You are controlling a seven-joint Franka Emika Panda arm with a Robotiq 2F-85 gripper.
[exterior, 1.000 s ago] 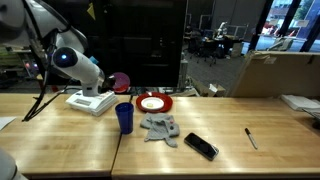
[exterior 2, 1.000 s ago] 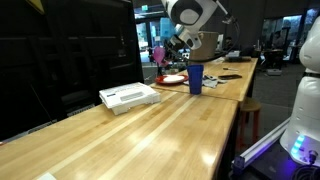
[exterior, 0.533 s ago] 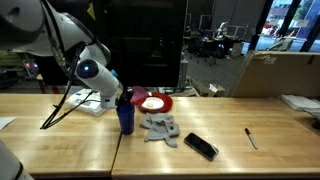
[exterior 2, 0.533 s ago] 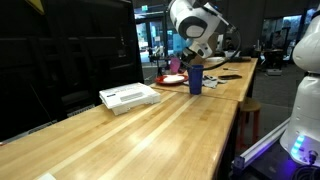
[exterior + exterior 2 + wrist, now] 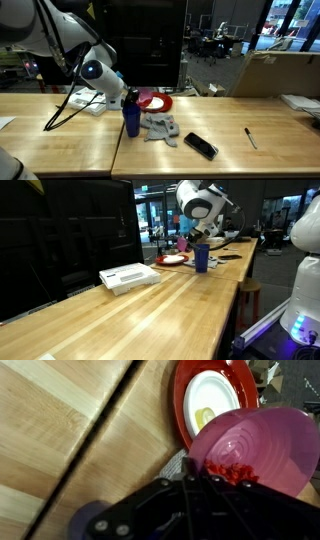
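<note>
- As the jaws are clamped shut on the rim of the pink bowl [image 5: 262,448], the bowl hangs in the air, clear of the worktop [image 5: 60,140]. Its hollow faces the wrist camera.
- Bowl position: in an exterior view the bowl [image 5: 133,95] is just above the blue cup [image 5: 131,120] and beside the red plate [image 5: 155,101], towards the back edge of the worktop. The bowl [image 5: 183,242] also shows left of the cup [image 5: 201,258] from the worktop's far end.
- Step, as judged: mid-carry. The bowl is lifted and not yet set down.
- Next move, as judged: it calls for a firm grip and care with height, since the cup's rim is close under the bowl and a low sideways pass could tip the cup. The red plate [image 5: 188,390] already carries a white plate [image 5: 228,390] with a small yellow bit [image 5: 205,417] on it, so a set-down there would need to be gentle.
- Surface: a pale wood worktop in two slabs with a dark seam between them. Right of the cup lie a grey cloth [image 5: 160,127], a black phone [image 5: 200,146] and a pen [image 5: 251,138]. A white box [image 5: 129,276] lies near the back edge, behind the arm [image 5: 95,70].
- Room: a lab or office, with a dark panel behind the worktop, a large cardboard box [image 5: 275,72] and more desks beyond.
</note>
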